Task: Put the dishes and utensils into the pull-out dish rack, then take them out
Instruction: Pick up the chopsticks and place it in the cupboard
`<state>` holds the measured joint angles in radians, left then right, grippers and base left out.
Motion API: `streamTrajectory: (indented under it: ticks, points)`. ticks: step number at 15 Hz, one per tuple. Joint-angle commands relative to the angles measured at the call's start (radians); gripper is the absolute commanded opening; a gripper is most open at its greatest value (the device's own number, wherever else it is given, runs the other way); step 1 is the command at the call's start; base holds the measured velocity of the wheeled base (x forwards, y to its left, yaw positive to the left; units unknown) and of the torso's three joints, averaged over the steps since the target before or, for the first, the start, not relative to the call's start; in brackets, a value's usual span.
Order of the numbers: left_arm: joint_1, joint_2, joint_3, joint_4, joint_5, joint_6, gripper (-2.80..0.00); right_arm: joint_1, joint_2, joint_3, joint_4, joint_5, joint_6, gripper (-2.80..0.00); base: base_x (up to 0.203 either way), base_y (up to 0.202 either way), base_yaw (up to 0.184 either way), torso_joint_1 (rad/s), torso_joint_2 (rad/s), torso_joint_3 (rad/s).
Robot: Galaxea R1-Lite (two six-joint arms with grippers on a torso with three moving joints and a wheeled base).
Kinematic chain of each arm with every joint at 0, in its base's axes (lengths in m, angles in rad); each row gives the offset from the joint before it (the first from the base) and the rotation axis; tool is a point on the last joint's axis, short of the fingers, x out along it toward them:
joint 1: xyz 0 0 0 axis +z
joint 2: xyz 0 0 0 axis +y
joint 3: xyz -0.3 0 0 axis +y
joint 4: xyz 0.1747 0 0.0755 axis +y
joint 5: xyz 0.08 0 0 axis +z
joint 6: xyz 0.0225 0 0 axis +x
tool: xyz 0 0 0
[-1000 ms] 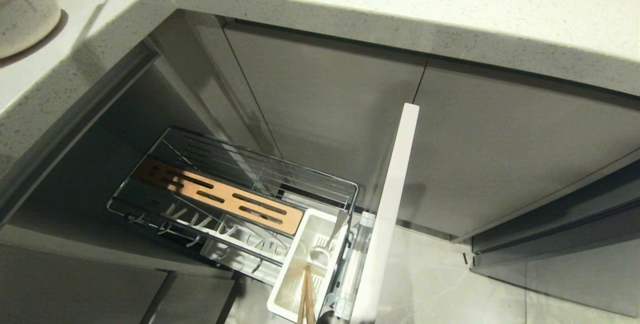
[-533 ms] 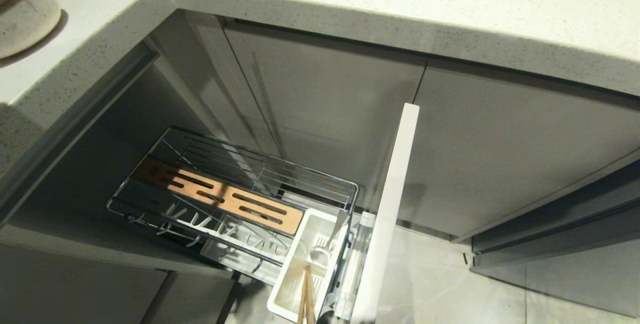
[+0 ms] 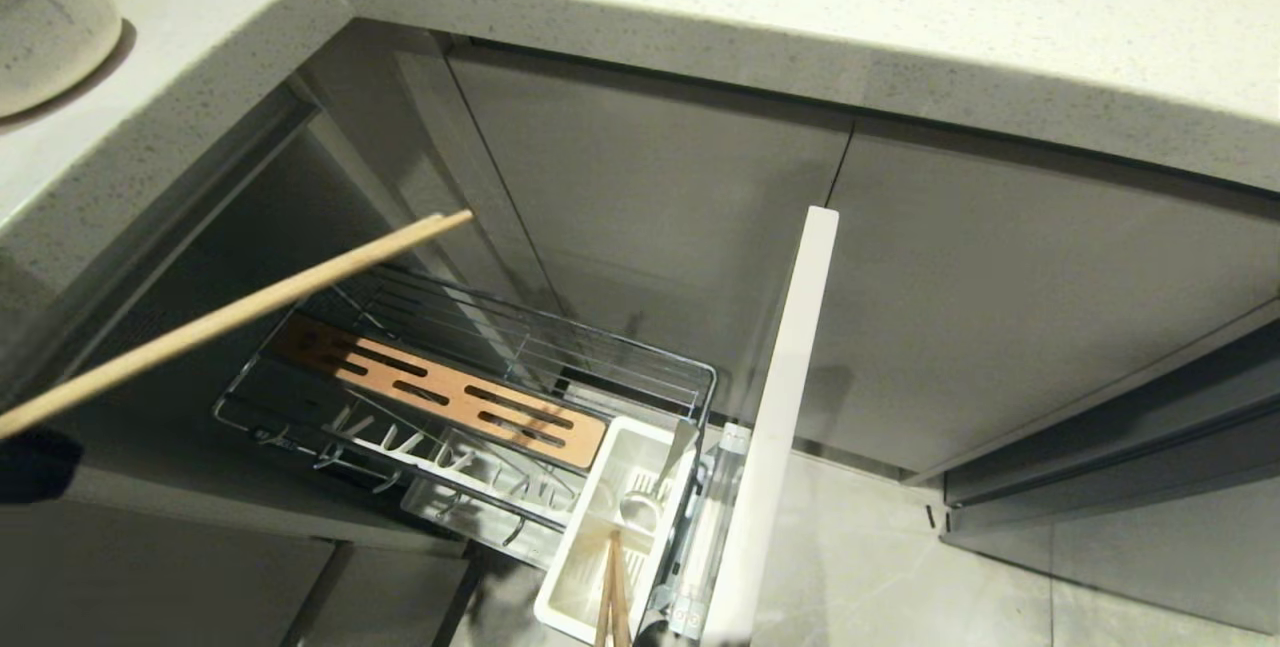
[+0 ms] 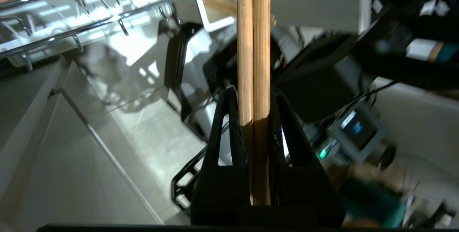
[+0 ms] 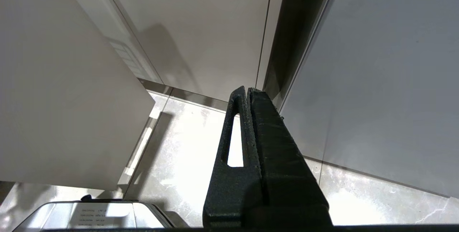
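Wooden chopsticks (image 3: 235,310), clamped in left pincer (image 4: 254,94), now slanting above rack (image 3: 470,387), absent earlier.

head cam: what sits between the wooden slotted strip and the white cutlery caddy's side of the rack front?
Nothing loose. In the head view the wooden strip ends right against the cutlery caddy; the rack wires and a white tray show around it.

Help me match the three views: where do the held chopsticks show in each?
Head: held chopsticks slant from the left edge over the rack.
Left wrist: they run up the middle, clamped in the left gripper.
Right wrist: not in view.
Shared landmark: the rack's caddy.
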<state>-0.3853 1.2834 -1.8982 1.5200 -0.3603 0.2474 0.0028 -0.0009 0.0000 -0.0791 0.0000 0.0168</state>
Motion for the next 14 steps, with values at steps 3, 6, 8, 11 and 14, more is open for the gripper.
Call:
streamTrajectory:
  ticks: [3, 6, 8, 11, 14]
  points:
    - [-0.122, 0.109, 0.094, 0.010, 0.110, -0.006, -2.80, 0.000, 0.001, 0.026, -0.001, 0.000, 0.000, -2.80, 0.000, 0.000, 0.000, 0.000, 0.00, 0.000]
    - [-0.288, 0.191, 0.123, 0.010, 0.238, -0.239, -2.80, 0.000, 0.001, 0.026, -0.001, 0.000, 0.000, -2.80, 0.000, 0.000, 0.000, 0.000, 0.00, 0.000]
    - [-0.407, 0.233, 0.163, 0.010, 0.365, -0.394, -2.80, 0.000, 0.001, 0.026, -0.001, 0.000, 0.000, -2.80, 0.000, 0.000, 0.000, 0.000, 0.00, 0.000]
    - [-0.453, 0.262, 0.219, 0.005, 0.419, -0.433, -2.80, 0.000, 0.001, 0.026, -0.001, 0.000, 0.000, -2.80, 0.000, 0.000, 0.000, 0.000, 0.00, 0.000]
    - [-0.505, 0.292, 0.250, 0.004, 0.425, -0.433, -2.80, 0.000, 0.001, 0.027, -0.001, 0.000, 0.000, -2.80, 0.000, 0.000, 0.000, 0.000, 0.00, 0.000]
